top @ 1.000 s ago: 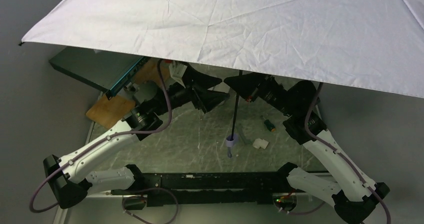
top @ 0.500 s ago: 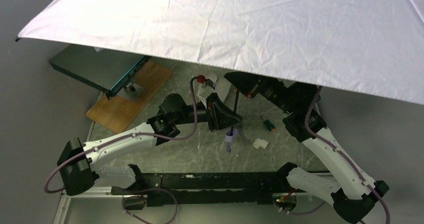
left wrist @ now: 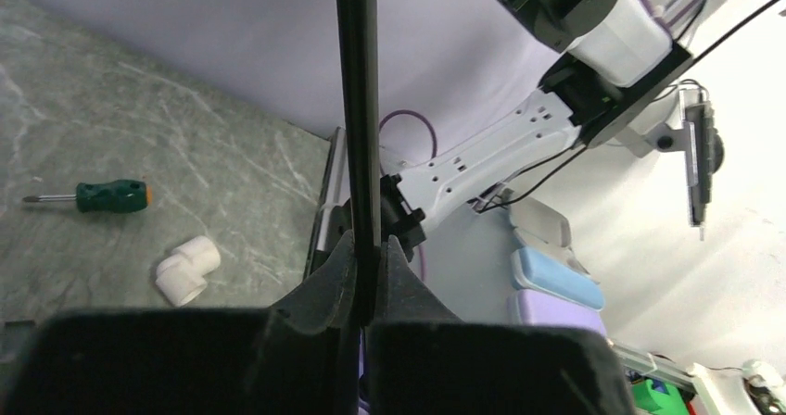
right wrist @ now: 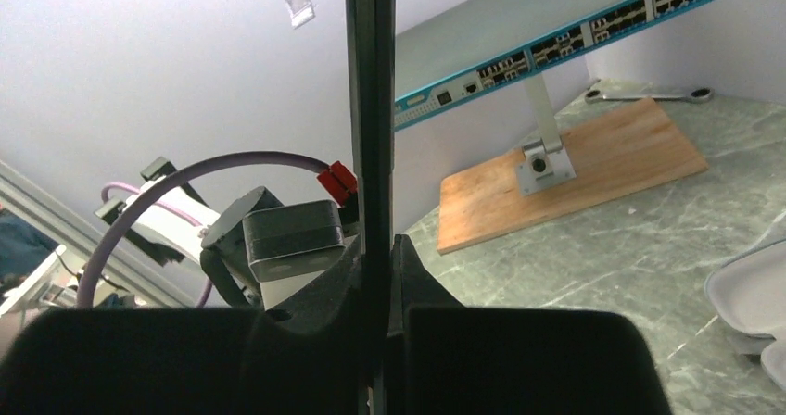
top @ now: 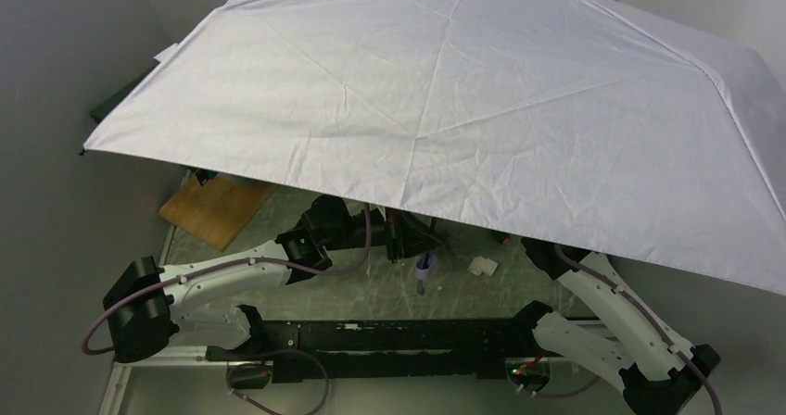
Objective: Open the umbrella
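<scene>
The umbrella (top: 445, 109) stands open, its pale lavender-white canopy spread over most of the table in the top view. Its thin black shaft (left wrist: 357, 109) runs upright through both wrist views, shaft (right wrist: 371, 109) included. The small handle (top: 424, 269) with its loop hangs just below the canopy's near edge. My left gripper (left wrist: 369, 248) is shut on the shaft, and in the top view the left gripper (top: 408, 239) sits right above the handle. My right gripper (right wrist: 375, 248) is shut on the shaft too; the canopy hides it from above.
A green-handled screwdriver (left wrist: 88, 196) and a white pipe elbow (left wrist: 185, 269) lie on the marble table (left wrist: 139, 146). A wooden board (right wrist: 575, 169) carries a teal network switch (right wrist: 575, 17) at the left. Coloured cases (left wrist: 556, 281) sit beyond the table edge.
My left arm swung right to the shaft and its jaws closed on it. The canopy dropped lower and came forward, now covering the right wrist. The right gripper kept its hold.
</scene>
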### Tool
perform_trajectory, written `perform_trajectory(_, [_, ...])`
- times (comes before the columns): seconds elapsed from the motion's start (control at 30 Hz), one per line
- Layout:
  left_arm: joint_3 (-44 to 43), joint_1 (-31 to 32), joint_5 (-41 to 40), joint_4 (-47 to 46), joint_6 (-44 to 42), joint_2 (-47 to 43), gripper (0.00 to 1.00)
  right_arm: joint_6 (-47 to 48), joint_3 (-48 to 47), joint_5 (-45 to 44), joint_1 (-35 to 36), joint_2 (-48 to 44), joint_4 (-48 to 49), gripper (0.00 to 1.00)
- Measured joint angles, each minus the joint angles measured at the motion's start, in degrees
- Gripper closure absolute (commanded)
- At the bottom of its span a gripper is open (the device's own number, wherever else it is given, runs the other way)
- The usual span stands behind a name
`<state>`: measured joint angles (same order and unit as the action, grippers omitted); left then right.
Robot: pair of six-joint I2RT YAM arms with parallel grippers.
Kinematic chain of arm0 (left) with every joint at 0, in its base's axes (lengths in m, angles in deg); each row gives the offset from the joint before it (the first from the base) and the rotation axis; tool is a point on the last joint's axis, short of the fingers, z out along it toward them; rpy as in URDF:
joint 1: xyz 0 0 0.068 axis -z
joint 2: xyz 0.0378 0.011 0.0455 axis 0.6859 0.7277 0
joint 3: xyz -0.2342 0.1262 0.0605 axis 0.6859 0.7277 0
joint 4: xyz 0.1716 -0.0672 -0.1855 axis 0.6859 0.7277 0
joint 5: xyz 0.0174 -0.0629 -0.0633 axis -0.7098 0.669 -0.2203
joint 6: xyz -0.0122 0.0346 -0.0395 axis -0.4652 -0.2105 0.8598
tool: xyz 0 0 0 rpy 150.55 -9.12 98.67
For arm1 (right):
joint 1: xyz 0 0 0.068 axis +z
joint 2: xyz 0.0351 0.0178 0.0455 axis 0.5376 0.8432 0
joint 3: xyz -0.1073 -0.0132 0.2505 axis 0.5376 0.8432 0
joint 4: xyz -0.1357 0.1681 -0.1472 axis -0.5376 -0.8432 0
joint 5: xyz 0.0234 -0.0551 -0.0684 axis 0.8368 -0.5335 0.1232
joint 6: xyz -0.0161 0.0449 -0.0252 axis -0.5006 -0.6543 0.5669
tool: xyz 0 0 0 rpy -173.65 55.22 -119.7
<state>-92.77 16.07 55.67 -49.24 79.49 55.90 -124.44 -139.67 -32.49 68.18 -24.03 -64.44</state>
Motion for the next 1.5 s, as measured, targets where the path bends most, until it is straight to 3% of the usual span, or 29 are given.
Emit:
perform_trajectory(0.17, [0.6, 1.1, -3.3, 1.0, -2.3, 0.2, 1.00, 1.3, 0.8, 3.0, -0.4, 0.0, -0.1, 1.00])
perform_trajectory(0.33, [0.5, 2.4, -7.2, 1.7, -4.7, 1.0, 1.00, 5.0, 0.6, 4.0, -0.6, -0.3, -2.2, 0.93])
perform_trajectory(0.43, [-0.3, 3.8, -10.6, 4.7, -6.6, 1.1, 1.00, 7.5, -0.5, 5.0, -0.7, -0.4, -5.5, 0.87])
perform_trajectory(0.63, [-2.8, 6.2, -17.5, 11.7, -12.4, 0.4, 1.00, 10.9, -1.9, 5.9, -0.7, -1.9, -10.0, 0.84])
perform_trajectory(0.7, [-2.8, 6.7, -18.4, 12.5, -13.4, 0.0, 1.00, 11.2, -1.9, 5.9, -0.7, -2.7, -10.9, 0.70])
perform_trajectory(0.77, [-2.8, 7.1, -20.0, 13.8, -14.4, -0.6, 1.00, 11.1, -1.9, 5.9, -0.7, -3.1, -11.3, 0.48])
perform_trajectory(0.83, [-2.5, 7.1, -21.9, 15.0, -14.8, -0.9, 1.00, 11.2, -2.3, 5.7, -0.5, -3.5, -11.6, 0.35])
perform_trajectory(0.87, [-2.3, 7.1, -23.0, 15.5, -14.8, -0.9, 1.00, 11.5, -2.9, 5.4, -0.5, -3.7, -12.1, 0.33])
perform_trajectory(1.1, [-1.3, 8.0, -28.5, 17.6, -14.1, -0.9, 1.00, 13.5, -13.5, -6.6, -0.3, -1.4, -18.7, 0.33])
perform_trajectory(1.5, [-1.3, 12.3, -34.9, 22.1, -12.7, 1.5, 1.00, 13.4, -17.2, -27.2, -0.2, 1.6, -6.9, 0.37])
